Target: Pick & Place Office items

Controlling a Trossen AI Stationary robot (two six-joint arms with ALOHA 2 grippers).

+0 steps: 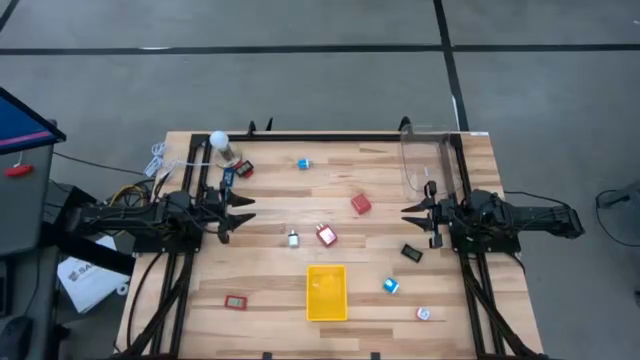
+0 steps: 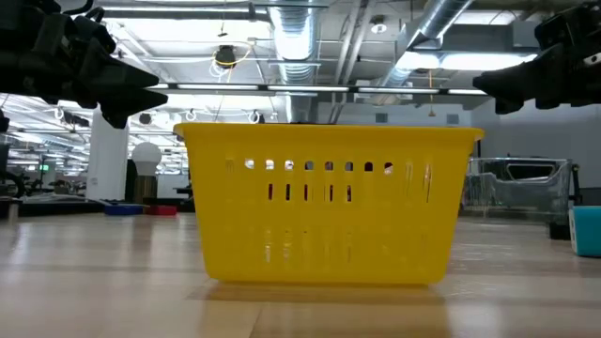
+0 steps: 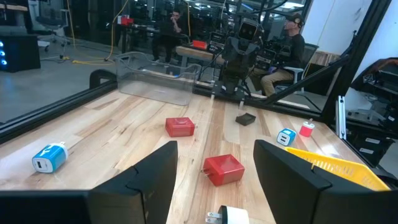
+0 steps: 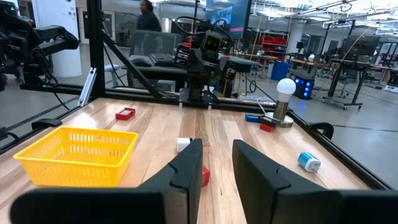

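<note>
Several tiny office items lie scattered on the wooden table: a red block [image 1: 361, 204], a red-and-white piece [image 1: 326, 235], a small white plug [image 1: 293, 238], a black piece [image 1: 412, 252], blue pieces [image 1: 303, 163] [image 1: 390, 286] and a flat red rectangle [image 1: 235, 301]. The yellow tray [image 1: 327, 292] stands near the table's near edge. My left gripper [image 1: 240, 212] hovers open at the left side; in its wrist view [image 3: 214, 180] a red block [image 3: 224, 169] lies ahead between the fingers. My right gripper [image 1: 412, 221] hovers open at the right side [image 4: 217, 165]. Neither touches anything.
A white ball on a metal stand [image 1: 218, 140] stands at the far left corner, with a black-and-red piece [image 1: 243, 168] beside it. A clear plastic bin [image 1: 425, 160] sits at the far right. A black frame edges the table. People sit beyond the table [image 3: 286, 43].
</note>
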